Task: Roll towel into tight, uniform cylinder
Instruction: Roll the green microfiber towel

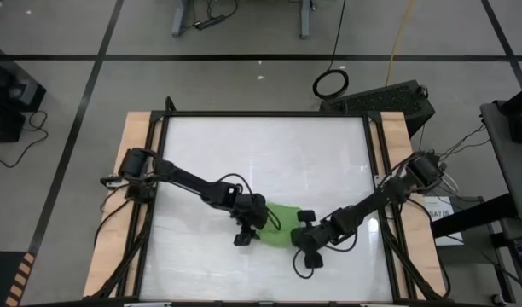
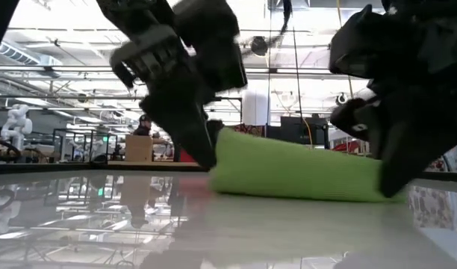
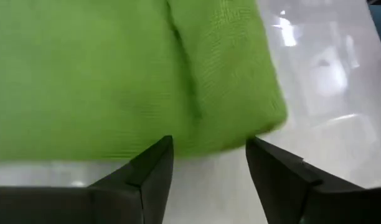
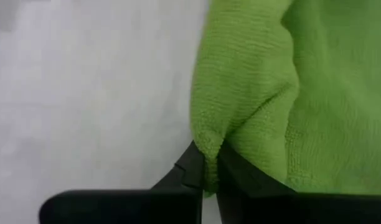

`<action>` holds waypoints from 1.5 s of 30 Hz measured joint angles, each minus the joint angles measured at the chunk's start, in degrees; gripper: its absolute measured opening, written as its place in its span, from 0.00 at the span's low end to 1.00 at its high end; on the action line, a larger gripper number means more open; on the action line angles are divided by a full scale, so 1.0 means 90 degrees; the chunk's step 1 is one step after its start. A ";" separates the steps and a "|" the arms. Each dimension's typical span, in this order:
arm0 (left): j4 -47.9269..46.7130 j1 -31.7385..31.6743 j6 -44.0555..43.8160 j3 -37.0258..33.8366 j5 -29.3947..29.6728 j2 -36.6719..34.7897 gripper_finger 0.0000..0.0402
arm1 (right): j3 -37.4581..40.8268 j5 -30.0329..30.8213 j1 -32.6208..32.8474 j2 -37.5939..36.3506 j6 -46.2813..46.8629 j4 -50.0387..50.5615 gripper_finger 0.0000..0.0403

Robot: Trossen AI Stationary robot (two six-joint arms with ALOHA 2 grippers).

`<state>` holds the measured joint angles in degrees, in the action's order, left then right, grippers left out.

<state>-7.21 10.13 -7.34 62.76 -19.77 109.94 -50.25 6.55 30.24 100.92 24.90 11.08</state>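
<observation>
Soft, light towel (image 1: 281, 223) — pinch its edges.
Right gripper (image 4: 210, 171) nips a fold; left gripper (image 3: 206, 158) gapes just short of it.

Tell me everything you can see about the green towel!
The small lime-green towel of soft, fuzzy knit cloth lies on the shiny white tabletop, toward its front, between the two dark arms. From table height it looks like a low, folded or partly rolled bundle, longer than tall. The right claw is shut, pinching one edge of it into a pucker. The left claw stands open at the other end, its fingers just off the cloth's edge.
</observation>
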 joint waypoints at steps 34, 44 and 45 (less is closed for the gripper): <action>0.1232 0.2554 0.4122 0.0012 0.6043 0.0596 0.65 | 0.0025 -0.1439 -0.0574 -0.0371 0.1141 -0.0354 0.01; 0.0836 0.1935 0.2799 0.0027 0.5066 0.0584 0.36 | 0.0018 -0.1540 -0.0576 -0.0378 0.1152 -0.0412 0.02; 0.0826 0.1901 0.2804 0.0027 0.4973 0.0584 0.31 | 0.0018 -0.1541 -0.0576 -0.0378 0.1152 -0.0409 0.02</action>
<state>0.23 27.24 17.89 63.00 24.99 115.20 -50.09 -7.31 25.06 97.51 35.27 7.40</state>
